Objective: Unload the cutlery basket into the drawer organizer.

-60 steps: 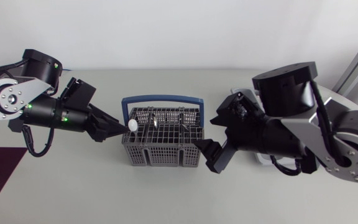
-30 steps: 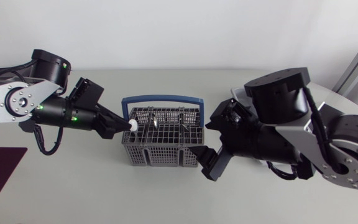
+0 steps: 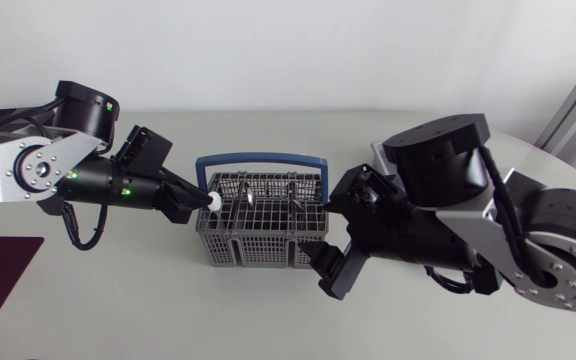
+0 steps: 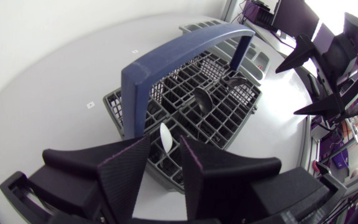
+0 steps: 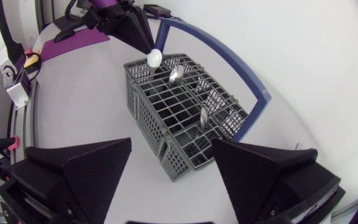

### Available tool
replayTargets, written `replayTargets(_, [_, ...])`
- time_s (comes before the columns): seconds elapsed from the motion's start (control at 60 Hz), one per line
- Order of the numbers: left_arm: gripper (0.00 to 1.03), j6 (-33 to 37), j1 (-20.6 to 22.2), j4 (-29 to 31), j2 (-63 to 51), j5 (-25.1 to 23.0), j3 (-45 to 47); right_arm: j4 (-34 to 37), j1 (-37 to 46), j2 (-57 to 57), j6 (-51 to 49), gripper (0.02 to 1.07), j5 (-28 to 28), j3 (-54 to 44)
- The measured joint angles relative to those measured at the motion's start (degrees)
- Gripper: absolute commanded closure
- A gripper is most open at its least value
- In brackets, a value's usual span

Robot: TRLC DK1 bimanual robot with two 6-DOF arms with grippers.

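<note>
The cutlery basket [image 3: 260, 222] sits in the middle of the bench [image 3: 148, 300], its blue handle [image 3: 258, 158] arched over it and metal pieces [image 3: 251, 196] standing in its cells. The step in hand looks like a pick. The left arm [image 3: 88, 180] comes in from 9 o'clock and the left jaws straddle the white utensil [image 3: 213, 201] poking up at the basket's 9 o'clock end. The left wrist view shows a sliver of gap on each side of it, so those jaws are open, not pinching.

The right jaws, spread wide and empty, hang at the basket's 4 o'clock corner (perhaps to steady it).

Next, the left jaws need to close squarely, lift straight up clear of the handle, then travel to the grey compartmented tray [image 4: 201, 27] beyond the basket, probably the organizer.
</note>
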State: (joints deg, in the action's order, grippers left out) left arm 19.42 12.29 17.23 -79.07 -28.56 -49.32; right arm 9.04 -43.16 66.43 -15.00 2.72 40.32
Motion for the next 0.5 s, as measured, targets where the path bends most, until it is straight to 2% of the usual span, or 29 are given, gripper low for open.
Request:
replayTargets(0.067, [0.53, -0.20, 0.39, -0.46, -0.26, 0.20, 0.28, 0.00, -0.28, 0.00, 0.00, 0.14, -0.42, 0.00])
replayTargets(0.183, [0.62, -0.35, 1.01, -0.85, -0.61, 0.39, 0.85, 0.00, -0.98, 0.00, 0.02, 0.14, -0.90, 0.00])
replayTargets(0.317, [0.63, -0.35, 1.55, -1.62, -0.61, 0.74, 0.96, 0.00, -1.60, 0.00, 0.02, 0.14, -1.25, 0.00])
replayTargets(0.35, [0.69, -0.35, 1.68, -1.90, -0.61, 1.05, 0.96, 0.00, -1.73, 0.00, 0.02, 0.14, -1.27, 0.00])
replayTargets(0.5, [0.78, -0.37, 2.25, -3.26, -0.87, 2.14, 0.96, 0.00, -1.75, 0.00, 0.02, 0.14, -1.27, 0.00])
